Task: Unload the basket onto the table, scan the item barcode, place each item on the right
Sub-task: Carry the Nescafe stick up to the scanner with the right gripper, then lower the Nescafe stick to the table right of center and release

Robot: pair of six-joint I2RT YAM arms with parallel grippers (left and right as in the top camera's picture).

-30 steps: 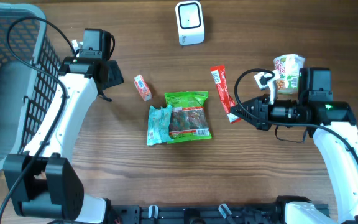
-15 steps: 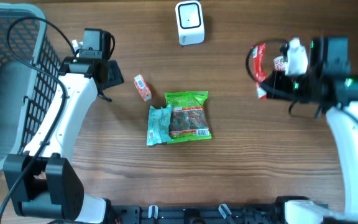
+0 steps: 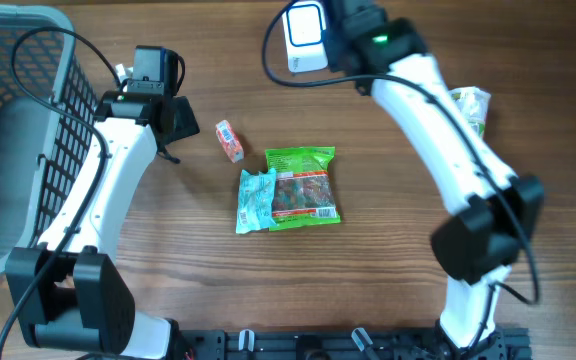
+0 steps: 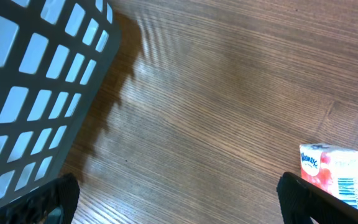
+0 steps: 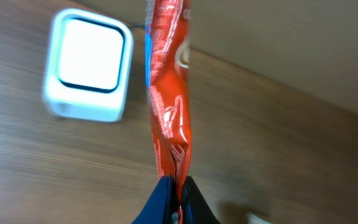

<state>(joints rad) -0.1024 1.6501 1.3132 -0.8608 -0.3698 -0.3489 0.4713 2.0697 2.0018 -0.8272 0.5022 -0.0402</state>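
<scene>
**A:** Overhead: the right arm (image 3: 438,110) is stretched up to the white scanner (image 3: 305,38) at the far edge. Can't see its fingers or the packet from here, the arm covers them.

**B:** Left wrist: left gripper (image 4: 179,202) is spread wide with nothing in it. It's over the table (image 4: 197,93), between the basket (image 4: 36,93) and a tissue pack (image 4: 331,174).

**A:** Right wrist: right gripper (image 5: 179,196) is pinched tight on one end of the red wrapper (image 5: 169,93), which is held up just beside the scanner.

**B:** Looks light, thin and crinkly, probably slick too. I'd bet it flops and twists, so the flat end seam is the spot to grab. Nothing there to crush.
</scene>
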